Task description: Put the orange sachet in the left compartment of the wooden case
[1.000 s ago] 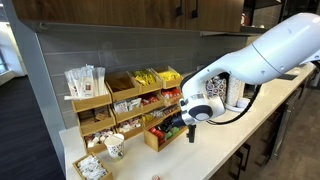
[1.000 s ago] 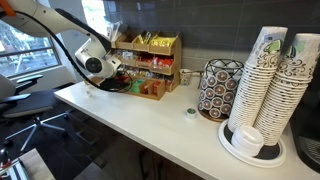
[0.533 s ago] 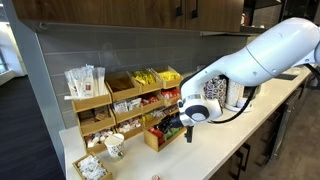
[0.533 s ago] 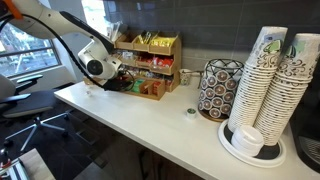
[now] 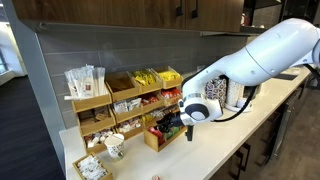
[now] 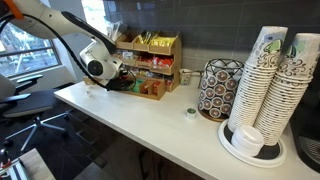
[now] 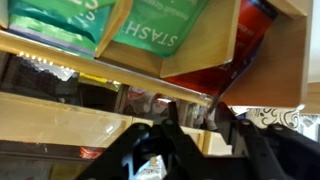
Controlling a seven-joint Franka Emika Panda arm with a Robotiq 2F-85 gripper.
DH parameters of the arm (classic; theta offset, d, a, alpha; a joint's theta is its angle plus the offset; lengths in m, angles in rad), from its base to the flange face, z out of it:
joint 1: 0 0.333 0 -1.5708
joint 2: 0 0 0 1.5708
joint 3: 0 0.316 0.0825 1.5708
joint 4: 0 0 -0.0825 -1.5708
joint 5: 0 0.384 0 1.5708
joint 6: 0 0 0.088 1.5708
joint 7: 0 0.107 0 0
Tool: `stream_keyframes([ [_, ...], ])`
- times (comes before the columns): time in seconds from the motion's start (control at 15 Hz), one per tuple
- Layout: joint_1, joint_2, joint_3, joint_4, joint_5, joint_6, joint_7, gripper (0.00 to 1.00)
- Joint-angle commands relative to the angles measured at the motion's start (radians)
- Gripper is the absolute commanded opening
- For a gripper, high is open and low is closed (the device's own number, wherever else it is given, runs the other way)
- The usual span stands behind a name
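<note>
we see the gripper (image 5: 172, 127) low against the case (image 5: 93, 104) front. it's partly open, though we can't tell if it's moving: we see nothing held in the wrist view.

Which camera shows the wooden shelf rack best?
In an exterior view the tiered wooden rack shows nearly whole, close. In an exterior view it is small and far; the wrist view catches only shelf edges and some packets.

Obstructed and unclear items
Gripper (image 5: 172, 126) jaws lost against the wooden case (image 5: 128, 103) in both exterior views; wrist view blurred, fingers (image 7: 163, 147) dark; orange sachet indistinguishable; cup stack (image 6: 265, 80) cropped right.
</note>
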Motion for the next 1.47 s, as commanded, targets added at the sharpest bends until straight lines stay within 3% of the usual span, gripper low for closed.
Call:
stream_keyframes([
  [0.0, 0.006, 0.001, -0.013, 0.003, 0.044, 0.019, -0.042, 0.76],
  [0.2, 0.01, 0.006, -0.021, 0.007, 0.056, 0.027, -0.055, 0.98],
  [0.27, 0.012, 0.008, -0.022, 0.009, 0.058, 0.033, -0.057, 1.0],
  [0.87, 0.028, 0.01, -0.034, 0.018, 0.074, 0.063, -0.06, 1.0],
  [1.07, 0.025, -0.014, -0.026, -0.002, 0.055, 0.103, -0.005, 1.0],
  [1.4, 0.022, -0.057, -0.043, -0.013, 0.074, 0.167, -0.022, 1.0],
])
